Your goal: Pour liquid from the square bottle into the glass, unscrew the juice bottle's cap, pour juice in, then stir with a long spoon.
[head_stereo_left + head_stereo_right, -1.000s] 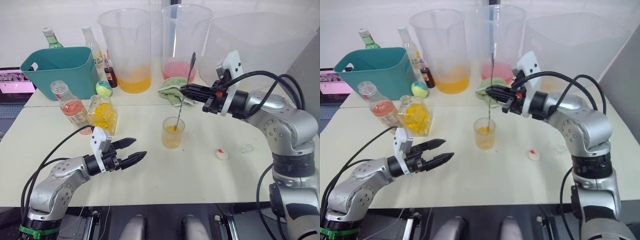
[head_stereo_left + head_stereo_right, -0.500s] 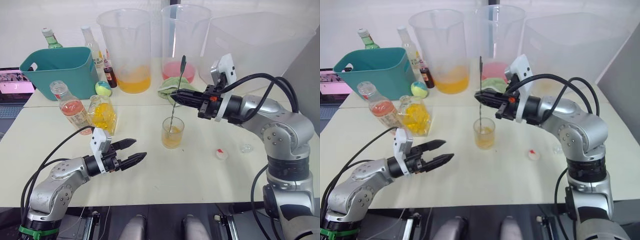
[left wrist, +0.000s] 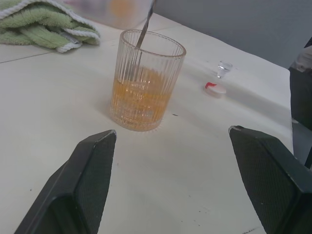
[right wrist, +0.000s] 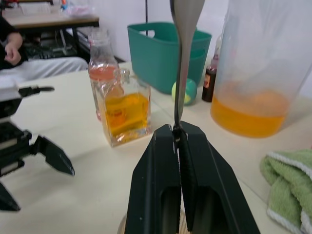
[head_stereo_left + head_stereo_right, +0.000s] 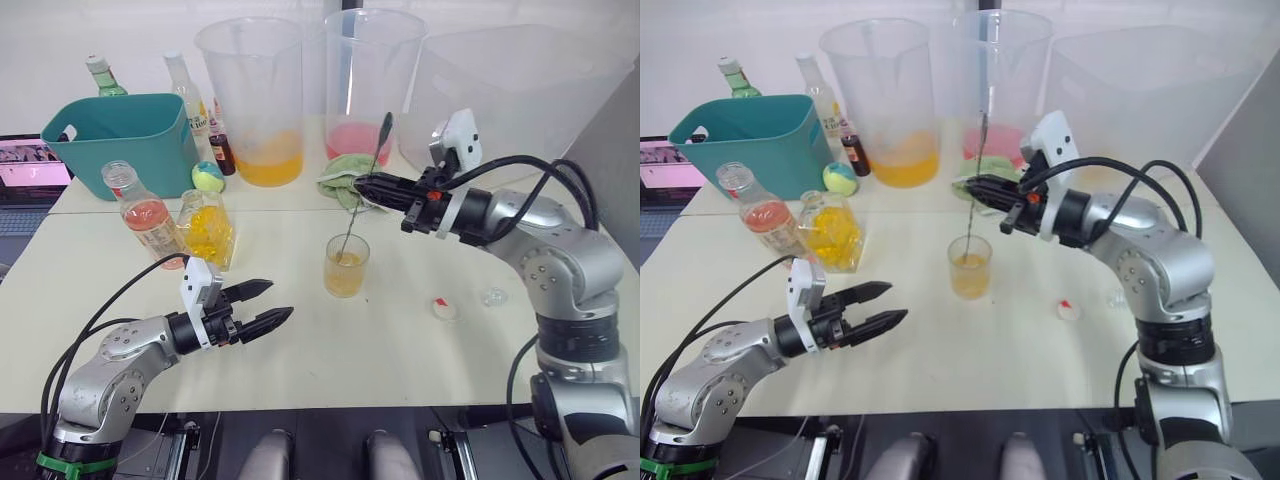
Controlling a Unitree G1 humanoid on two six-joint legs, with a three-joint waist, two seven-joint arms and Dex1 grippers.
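Observation:
The glass (image 5: 346,265) stands mid-table with orange liquid in it. The long spoon (image 5: 364,185) leans in it, its lower end in the liquid, and my right gripper (image 5: 362,184) is shut on its shaft above the glass. My left gripper (image 5: 268,304) hovers open low over the table, to the left of the glass and apart from it. The square bottle (image 5: 208,231) with yellow liquid stands at the left, uncapped, next to the juice bottle (image 5: 143,214), whose neck is open. The cap (image 5: 443,308) lies on the table right of the glass.
Two big translucent pitchers (image 5: 256,95) stand at the back, one with orange liquid, one with pink. A green cloth (image 5: 345,176) lies behind the glass. A teal bin (image 5: 124,140), a small ball (image 5: 207,176) and several bottles sit back left. A small clear stopper (image 5: 493,296) lies far right.
My right gripper has swung the long spoon around inside the glass, its top tipping left and then back to the right. The left arm has stayed put.

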